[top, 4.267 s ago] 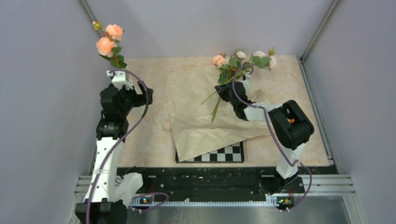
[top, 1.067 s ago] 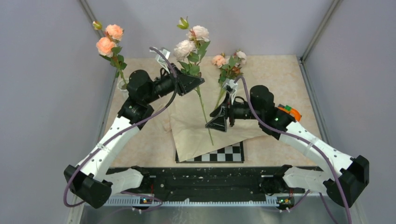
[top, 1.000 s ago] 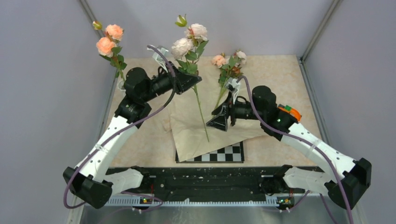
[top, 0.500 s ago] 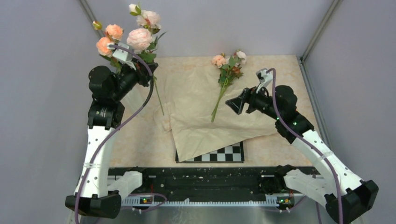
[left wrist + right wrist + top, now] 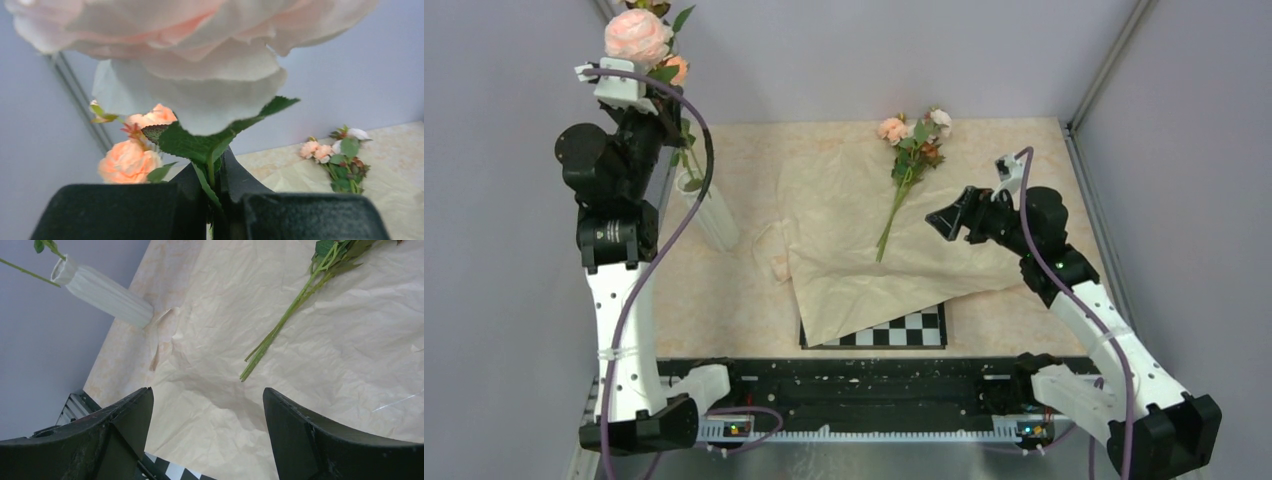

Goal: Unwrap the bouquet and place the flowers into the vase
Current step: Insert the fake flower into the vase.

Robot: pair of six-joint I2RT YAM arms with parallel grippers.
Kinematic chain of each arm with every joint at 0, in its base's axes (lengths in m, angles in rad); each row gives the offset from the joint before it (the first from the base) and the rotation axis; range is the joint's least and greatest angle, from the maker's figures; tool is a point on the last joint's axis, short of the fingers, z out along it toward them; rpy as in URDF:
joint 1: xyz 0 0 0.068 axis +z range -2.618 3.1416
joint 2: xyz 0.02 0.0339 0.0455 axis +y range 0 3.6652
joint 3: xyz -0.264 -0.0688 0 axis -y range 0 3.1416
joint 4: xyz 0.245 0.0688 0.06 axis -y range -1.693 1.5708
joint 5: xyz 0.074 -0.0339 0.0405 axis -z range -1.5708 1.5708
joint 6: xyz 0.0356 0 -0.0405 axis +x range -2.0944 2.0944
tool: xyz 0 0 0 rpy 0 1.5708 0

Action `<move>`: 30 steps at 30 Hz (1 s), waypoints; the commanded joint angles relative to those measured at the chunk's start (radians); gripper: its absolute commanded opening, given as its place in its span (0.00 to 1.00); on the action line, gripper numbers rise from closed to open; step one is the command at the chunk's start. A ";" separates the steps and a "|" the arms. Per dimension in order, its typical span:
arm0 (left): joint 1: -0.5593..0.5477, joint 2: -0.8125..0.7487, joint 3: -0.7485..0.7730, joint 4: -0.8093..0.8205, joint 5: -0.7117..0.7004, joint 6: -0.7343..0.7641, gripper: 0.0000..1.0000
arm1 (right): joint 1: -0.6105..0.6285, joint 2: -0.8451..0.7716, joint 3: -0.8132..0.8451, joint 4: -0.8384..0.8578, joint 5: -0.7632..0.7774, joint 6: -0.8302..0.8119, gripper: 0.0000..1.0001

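My left gripper (image 5: pixel 654 100) is raised at the far left, shut on the green stem of a pale pink rose (image 5: pixel 636 35). In the left wrist view the fingers (image 5: pixel 235 180) pinch that stem under the big bloom (image 5: pixel 200 45). The stem hangs down towards the white ribbed vase (image 5: pixel 712 218), which holds peach roses (image 5: pixel 131 160). The remaining flowers (image 5: pixel 911 140) lie on the opened wrapping paper (image 5: pixel 844 230), stems (image 5: pixel 285 322) pointing towards me. My right gripper (image 5: pixel 939 218) hovers open and empty over the paper, right of those stems. The right wrist view shows the vase (image 5: pixel 102 290) at far left.
A cream ribbon (image 5: pixel 155 340) lies by the paper's left edge near the vase. A checkerboard (image 5: pixel 904 328) sticks out from under the paper's near edge. Grey walls close in the left, back and right sides.
The left arm has swung left and upward with the pale pink rose, bringing it above the vase. The right arm has pulled back to the right, jaws open.
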 commanded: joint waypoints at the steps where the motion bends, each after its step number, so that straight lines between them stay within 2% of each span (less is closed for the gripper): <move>1: 0.049 -0.006 0.005 0.096 -0.093 0.016 0.00 | -0.020 -0.039 0.000 0.042 -0.017 0.029 0.82; 13: 0.163 -0.010 -0.047 0.242 -0.069 -0.107 0.00 | -0.024 -0.072 -0.015 0.018 -0.014 0.025 0.82; 30: 0.254 -0.018 -0.334 0.516 -0.088 -0.257 0.00 | -0.027 -0.125 -0.036 0.013 -0.019 0.041 0.82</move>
